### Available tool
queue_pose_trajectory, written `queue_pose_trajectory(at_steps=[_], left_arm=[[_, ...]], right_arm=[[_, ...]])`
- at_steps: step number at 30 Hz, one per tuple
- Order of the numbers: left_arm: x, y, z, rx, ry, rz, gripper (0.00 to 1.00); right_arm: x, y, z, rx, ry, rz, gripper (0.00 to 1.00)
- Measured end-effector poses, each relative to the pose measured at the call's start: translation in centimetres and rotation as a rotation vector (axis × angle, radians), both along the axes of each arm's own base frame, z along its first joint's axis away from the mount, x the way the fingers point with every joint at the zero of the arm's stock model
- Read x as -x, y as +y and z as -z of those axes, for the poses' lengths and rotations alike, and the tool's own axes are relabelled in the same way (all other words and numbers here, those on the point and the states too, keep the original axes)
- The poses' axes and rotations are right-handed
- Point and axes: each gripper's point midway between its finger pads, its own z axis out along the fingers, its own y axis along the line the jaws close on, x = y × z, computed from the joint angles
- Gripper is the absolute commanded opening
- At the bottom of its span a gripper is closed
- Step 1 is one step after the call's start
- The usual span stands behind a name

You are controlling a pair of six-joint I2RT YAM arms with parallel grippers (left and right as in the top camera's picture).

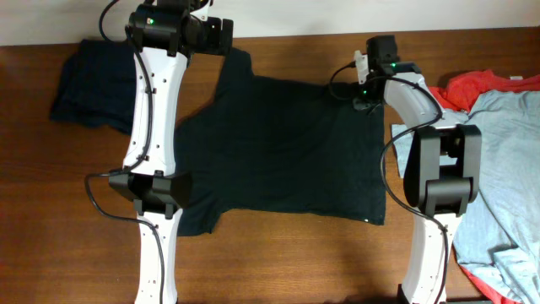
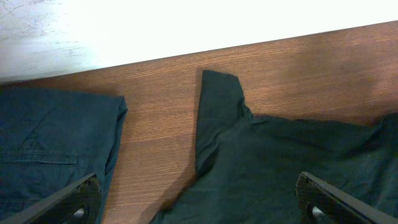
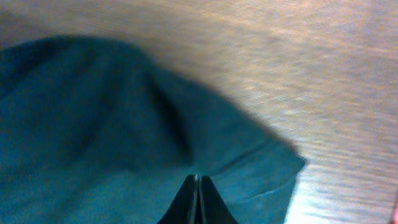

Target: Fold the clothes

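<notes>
A black T-shirt lies spread flat across the middle of the brown table. My left gripper hovers open above the shirt's far-left sleeve. Its two fingers stand wide apart in the left wrist view, the left gripper spanning bare wood and black T-shirt with nothing between them. My right gripper is down at the shirt's far-right corner. In the right wrist view the right gripper is shut, its tips pinching a raised ridge of the black T-shirt just inside the hem corner.
A folded dark navy garment lies at the far left, also seen as the navy garment beside the left finger. A light blue-grey shirt and a red-orange one are heaped at the right edge. The table's far edge runs close behind the sleeve.
</notes>
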Motion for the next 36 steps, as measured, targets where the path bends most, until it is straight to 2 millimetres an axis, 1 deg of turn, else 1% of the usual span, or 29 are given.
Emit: queue_pose_trajectory(at_steps=[4,7,9,14,17,22,28,33,36], left_arm=[[0.0,0.0,0.0,0.0,0.0,0.0,0.99],[0.0,0.0,0.0,0.0,0.0,0.0,0.99],[0.0,0.0,0.0,0.0,0.0,0.0,0.99],[0.0,0.0,0.0,0.0,0.0,0.0,0.99],[0.0,0.0,0.0,0.0,0.0,0.0,0.99],[0.0,0.0,0.0,0.0,0.0,0.0,0.99],[0.0,0.0,0.0,0.0,0.0,0.0,0.99],[0.0,0.0,0.0,0.0,0.0,0.0,0.99],[0.0,0.0,0.0,0.0,0.0,0.0,0.99]], right_arm=[[-0.1,-1.5,0.0,-0.003,-0.005,0.029,0.04],[-0.1,-1.7,0.0,-0.032,-0.005,0.038,0.04],[-0.1,-1.2,0.0,-0.072,-0.004,0.028,0.04],[-0.3,1.2,-0.5,-0.206,-0.014,-0.025,0.04],[-0.3,1.9,-0.6,-0.241,-0.014,-0.039,0.04],[0.1,1.8,-0.2,-0.237,0.0,-0.033,0.04],[0.8,1.2,1.5,-0.203,0.015,-0.016,0.04],[-0.1,0.7,1.4,-0.178,-0.029,-0.009,0.04],[-0.9,0.0,1.1,-0.139,-0.065,0.006,0.04]])
